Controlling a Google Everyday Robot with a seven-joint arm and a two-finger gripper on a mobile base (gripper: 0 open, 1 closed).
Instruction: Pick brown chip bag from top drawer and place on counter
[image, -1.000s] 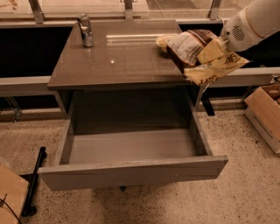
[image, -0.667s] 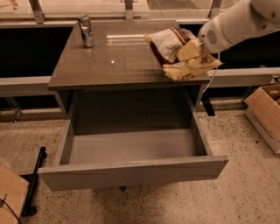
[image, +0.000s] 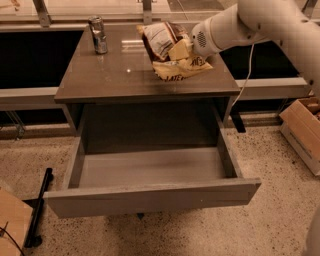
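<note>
The brown chip bag (image: 162, 40), brown and cream-yellow with a white panel, is over the back right part of the counter (image: 115, 75), its lower yellow edge touching or just above the surface. My gripper (image: 180, 51) reaches in from the right on the white arm and is shut on the bag's middle. The top drawer (image: 150, 197) is pulled wide open below the counter, and its grey inside shows nothing in it.
A metal can (image: 98, 35) stands at the counter's back left. A cardboard box (image: 305, 127) sits on the floor at the right. A black bar (image: 39, 207) and another cardboard piece (image: 10, 222) lie on the floor at the lower left.
My arm has carried the bag leftward from beyond the counter's right edge to over the counter's back right part. The drawer and the can have not moved.
</note>
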